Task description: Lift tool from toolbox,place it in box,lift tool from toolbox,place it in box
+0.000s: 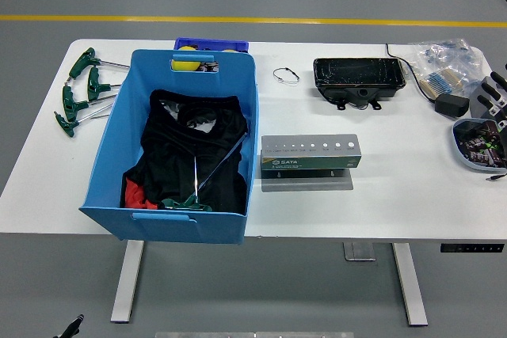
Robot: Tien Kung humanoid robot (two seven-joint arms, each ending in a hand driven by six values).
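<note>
Toolbox (pixel 310 162) sits mid-bench beside the blue box (pixel 176 144); right hand (pixel 493 99) peeks in at the edge, can't tell its grip.

"SATA" on grey tool stand (pixel 310 154)

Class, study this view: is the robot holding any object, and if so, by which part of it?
Nothing is held. The right hand shows, at the table's right edge, fingers extended and gripping nothing. The left hand is mostly out of view.
</note>
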